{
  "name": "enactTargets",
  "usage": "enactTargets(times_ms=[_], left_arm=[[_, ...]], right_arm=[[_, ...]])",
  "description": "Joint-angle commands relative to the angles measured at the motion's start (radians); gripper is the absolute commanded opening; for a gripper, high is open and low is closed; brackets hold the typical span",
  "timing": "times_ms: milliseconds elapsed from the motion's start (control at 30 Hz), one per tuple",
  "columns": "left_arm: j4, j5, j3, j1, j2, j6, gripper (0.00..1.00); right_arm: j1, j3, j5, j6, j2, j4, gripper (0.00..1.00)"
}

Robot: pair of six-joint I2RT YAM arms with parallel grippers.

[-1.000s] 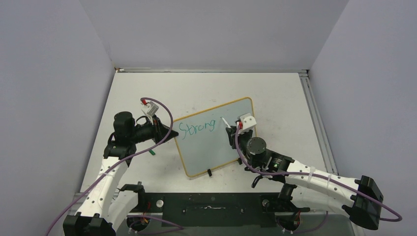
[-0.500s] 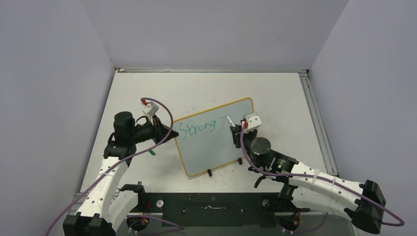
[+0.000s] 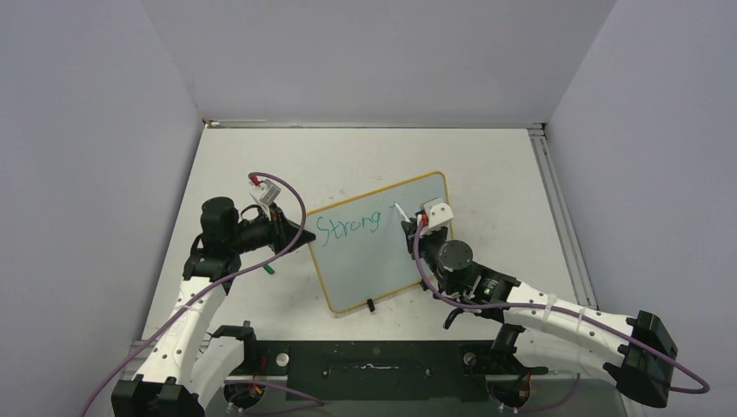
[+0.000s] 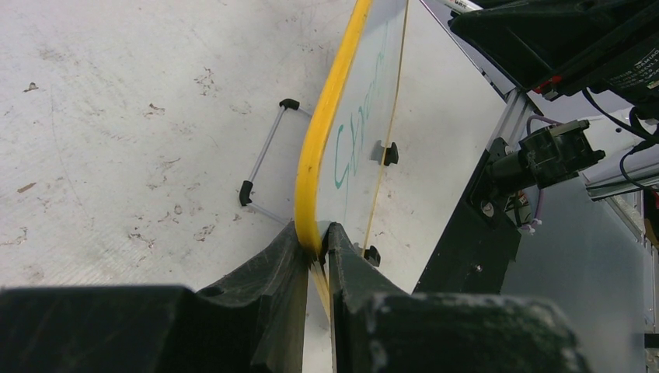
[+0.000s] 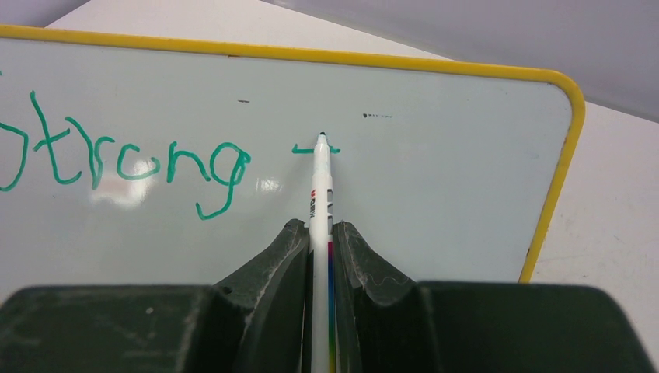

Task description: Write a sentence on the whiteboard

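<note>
The whiteboard (image 3: 374,265) with its yellow frame stands tilted on the table. Green lettering (image 3: 348,226) on it reads "Strong". My left gripper (image 3: 304,236) is shut on the board's left edge; in the left wrist view both fingers (image 4: 284,264) pinch the yellow frame (image 4: 326,148). My right gripper (image 3: 410,230) is shut on a white marker (image 3: 401,212). In the right wrist view the marker (image 5: 320,194) points up from the gripper (image 5: 320,233) with its tip at a short green horizontal stroke (image 5: 336,149) to the right of "Strong" (image 5: 124,163) on the whiteboard (image 5: 451,186).
A small green cap (image 3: 269,269) lies on the table below my left gripper. Two black clips (image 3: 370,305) hold the board's near edge. A wire stand (image 4: 264,151) props the board from behind. A metal rail (image 3: 556,217) runs along the table's right side.
My right gripper swept the marker to the right and came back left, leaving a short green horizontal stroke after "Strong". The left arm and the board have not moved.
</note>
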Motion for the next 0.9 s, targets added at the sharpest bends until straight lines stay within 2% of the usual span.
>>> enactTargets(times_ms=[0,367,867], left_arm=[[0.025,-0.005,0.008,-0.003,-0.001,0.032,0.00],[0.025,-0.003,0.009,-0.003,-0.004,0.032,0.00],[0.024,-0.002,0.009,-0.004,-0.006,0.032,0.00]], right_arm=[[-0.006,0.054,-0.002,-0.031,0.013,0.074,0.05],[-0.007,0.052,0.008,-0.009,0.034,0.034,0.05],[0.056,-0.031,0.049,0.137,-0.036,-0.093,0.05]])
